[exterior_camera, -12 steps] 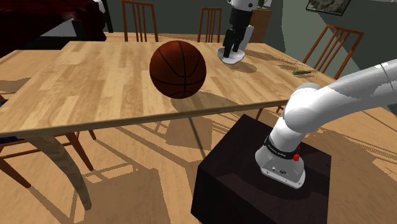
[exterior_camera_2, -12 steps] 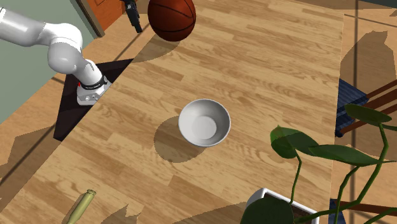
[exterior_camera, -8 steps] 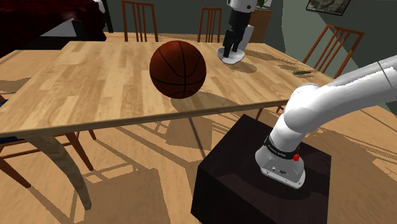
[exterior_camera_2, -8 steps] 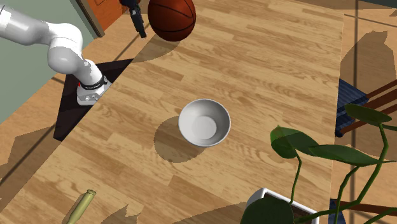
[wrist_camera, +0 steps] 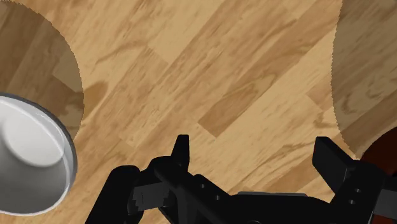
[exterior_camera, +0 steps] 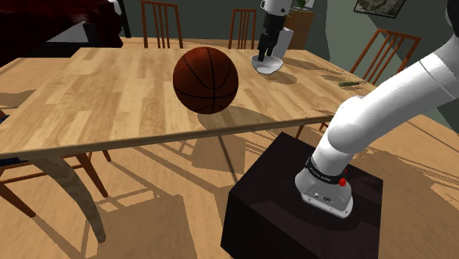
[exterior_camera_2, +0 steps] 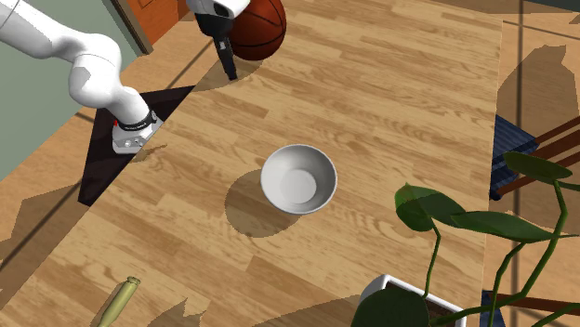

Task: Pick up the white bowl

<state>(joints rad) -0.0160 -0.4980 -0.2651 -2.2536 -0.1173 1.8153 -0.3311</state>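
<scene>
A white bowl (exterior_camera_2: 297, 178) stands upright on the wooden table (exterior_camera_2: 400, 102); the shoulder view has it at the far side (exterior_camera: 270, 67). My gripper (exterior_camera_2: 229, 67) hangs above the table between the basketball (exterior_camera_2: 263, 23) and the bowl, well short of the bowl. In the shoulder view the gripper (exterior_camera: 262, 53) appears just over the bowl. The wrist view shows both fingers (wrist_camera: 181, 151) standing apart, open, with bare wood between them. There the bowl (wrist_camera: 28, 156) lies off to one side and the basketball's edge (wrist_camera: 382, 153) to the other.
A large basketball (exterior_camera: 205, 79) sits near the table's front edge. A leafy plant (exterior_camera_2: 455, 223) in a white pot (exterior_camera_2: 414, 295) stands beyond the bowl, and a greenish bottle (exterior_camera_2: 116, 302) lies near a corner. Chairs (exterior_camera: 386, 55) ring the table. The black stand (exterior_camera: 294, 202) sits beside it.
The arm has swung out over the table. The gripper moved past the basketball toward the bowl and dropped lower. The bowl and ball have not moved.
</scene>
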